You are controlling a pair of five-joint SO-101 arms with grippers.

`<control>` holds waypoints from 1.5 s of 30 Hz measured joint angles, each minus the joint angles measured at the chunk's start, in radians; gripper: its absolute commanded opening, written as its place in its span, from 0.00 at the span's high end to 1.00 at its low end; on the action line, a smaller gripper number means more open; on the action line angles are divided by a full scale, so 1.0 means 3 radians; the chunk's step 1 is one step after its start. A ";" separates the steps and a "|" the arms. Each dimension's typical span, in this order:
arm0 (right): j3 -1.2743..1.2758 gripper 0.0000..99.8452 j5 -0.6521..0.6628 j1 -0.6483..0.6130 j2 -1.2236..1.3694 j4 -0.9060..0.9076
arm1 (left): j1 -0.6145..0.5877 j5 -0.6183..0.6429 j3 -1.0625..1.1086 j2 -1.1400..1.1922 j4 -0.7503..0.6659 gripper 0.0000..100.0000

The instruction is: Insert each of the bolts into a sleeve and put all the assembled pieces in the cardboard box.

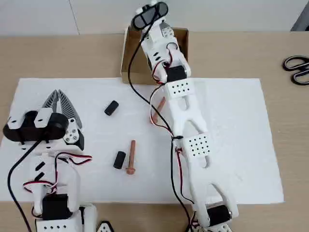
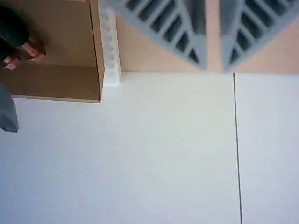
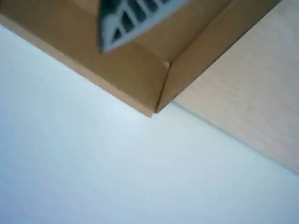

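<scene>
Left gripper (image 1: pixel 58 93), nearly closed, stood near sheet (image 1: pixel 231 145) edge; right gripper (image 3: pixel 117 32), opening not discernible, hung above box (image 3: pixel 159 88) corner.

A light brown wooden table (image 1: pixel 58 53) holds a big white paper sheet (image 1: pixel 231 125). A brown cardboard box (image 1: pixel 137 63) sits at the sheet's far edge. Black scissors (image 1: pixel 297 69) lie on the bare wood beside the sheet.
</scene>
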 measured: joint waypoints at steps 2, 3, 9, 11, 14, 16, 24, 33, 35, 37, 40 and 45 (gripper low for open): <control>-0.0056 0.86 0.0000 -0.0005 0.0000 0.0292 | 0.0000 0.0000 0.0000 0.0000 0.0000 0.99; -0.0061 0.86 0.0000 -0.0010 0.0000 0.0455 | 0.0000 0.0000 0.0000 0.0000 0.0000 0.99; -0.0061 0.86 0.0000 -0.0230 -0.0194 0.1580 | 0.0000 0.0000 0.0000 0.0000 0.0000 0.99; -0.0066 0.86 -0.0082 -0.0317 -0.0353 0.1892 | 0.0000 0.0000 0.0000 0.0000 0.0000 0.99; -0.0066 0.86 -0.0225 -0.0419 -0.0552 0.2322 | 0.0000 0.0000 0.0000 0.0000 0.0000 0.99; -0.0066 0.86 -0.0281 -0.0481 -0.0690 0.2649 | 0.0000 0.0000 0.0000 0.0000 0.0000 0.99; -0.0077 0.86 -0.0665 -0.0731 -0.0900 0.3340 | 0.0000 0.0005 0.0000 0.0000 0.0000 0.99; -0.0077 0.86 -0.0716 -0.0962 -0.1084 0.3376 | 0.0000 0.0005 0.0000 0.0000 0.0000 0.99; -0.0077 0.86 -0.0716 -0.0962 -0.1299 0.3376 | 0.0000 0.0005 0.0000 0.0000 0.0000 0.99; -0.0077 0.86 -0.0593 -0.0962 -0.1509 0.3376 | 0.0000 0.0005 0.0000 0.0000 0.0000 0.99; -0.0061 0.86 -0.0481 -0.0905 -0.1770 0.3381 | 0.0000 0.0005 0.0000 0.0000 0.0000 0.99; 0.0557 0.86 -0.0404 -0.0747 -0.2291 0.3381 | 0.0000 0.0005 0.0000 0.0000 0.0000 0.99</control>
